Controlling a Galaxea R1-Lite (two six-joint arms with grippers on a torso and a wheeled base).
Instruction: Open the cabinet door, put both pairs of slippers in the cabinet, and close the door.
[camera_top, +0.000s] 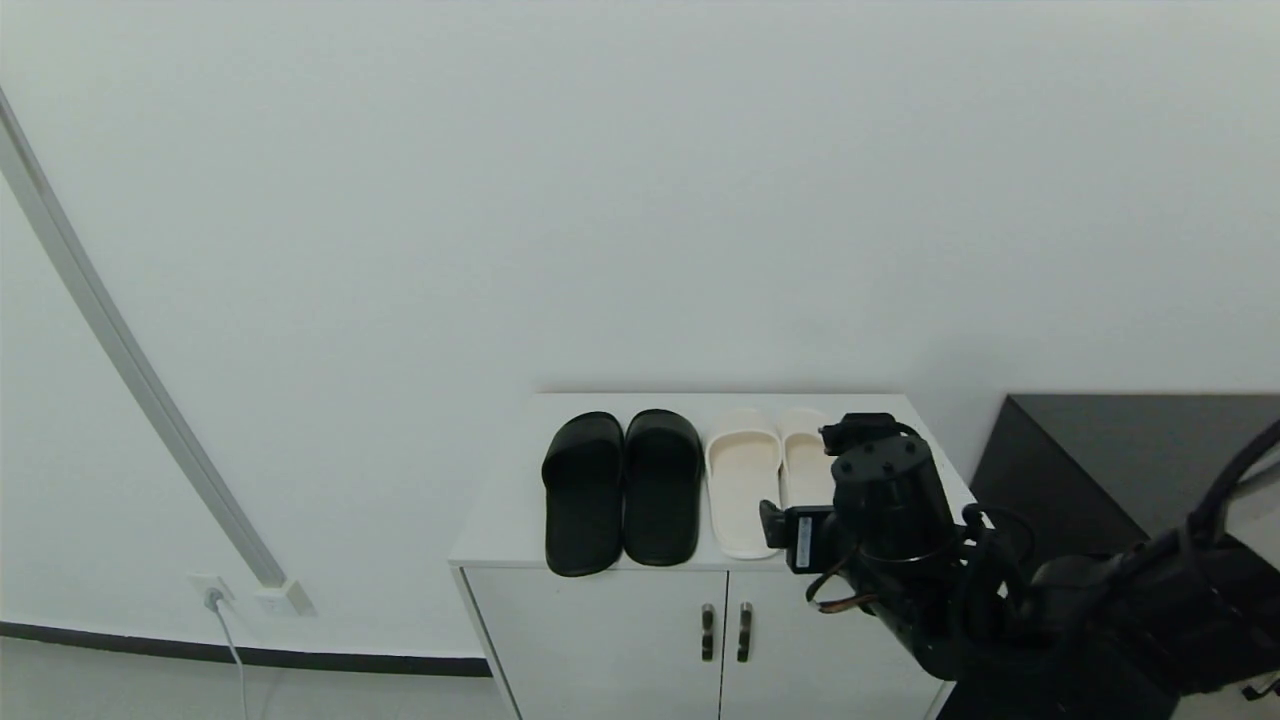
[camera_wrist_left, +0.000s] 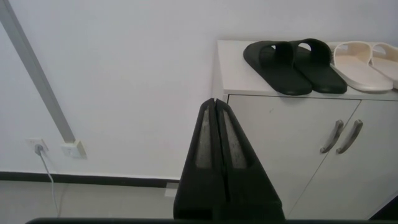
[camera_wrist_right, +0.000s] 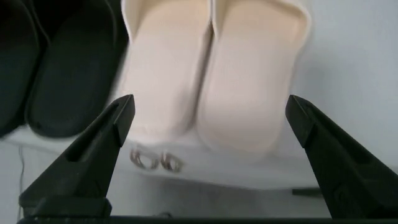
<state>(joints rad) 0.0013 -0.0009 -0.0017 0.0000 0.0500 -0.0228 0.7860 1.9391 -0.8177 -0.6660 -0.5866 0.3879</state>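
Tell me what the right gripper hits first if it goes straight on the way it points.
Probably the white slippers: the open right gripper points down at the pair on the cabinet top. How far off is unclear.

Black slippers (camera_top: 660, 490): plain matte black, no pattern. Cream slippers (camera_top: 742, 490): uniform off-white, plain. Cabinet (camera_top: 600, 640): white top and doors, handles (camera_top: 725, 632) dark grey. Wall (camera_top: 640, 200) plain white, conduit strip (camera_top: 125, 352) light grey, baseboard (camera_top: 300, 656) black, socket (camera_top: 205, 583) white. Surface (camera_top: 1120, 450) beside the cabinet: dark, near-black. Left gripper (camera_wrist_left: 215, 102) black with greyish pads (camera_wrist_left: 204, 140), right gripper (camera_wrist_right: 210, 102) black
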